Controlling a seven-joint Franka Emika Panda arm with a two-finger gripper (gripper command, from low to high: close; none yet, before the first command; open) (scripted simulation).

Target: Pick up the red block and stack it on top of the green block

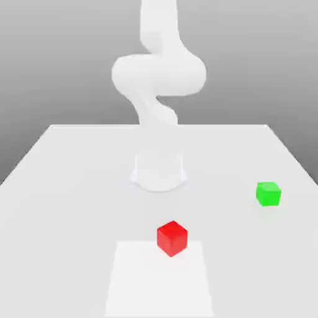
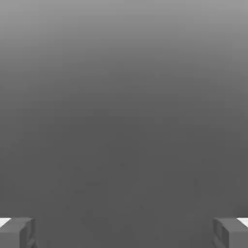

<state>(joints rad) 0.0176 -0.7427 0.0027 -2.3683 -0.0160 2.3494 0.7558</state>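
Fingers [image 2: 19, 233] spread wide, apparently grasping nothing; red block [image 1: 172, 238] near on tabletop [image 1: 68, 186], green block [image 1: 268, 194] far right.

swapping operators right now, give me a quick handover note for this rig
Gripper: open, holding nothing, fingertips wide apart in the hand view.
Red block: on the table, in front of the arm's base, at the edge of a lighter patch.
Green block: on the table, off to the exterior view's right, well apart from the red one.
Done: nothing yet.
Left: grasp the red block, lift it, set it on the green block.
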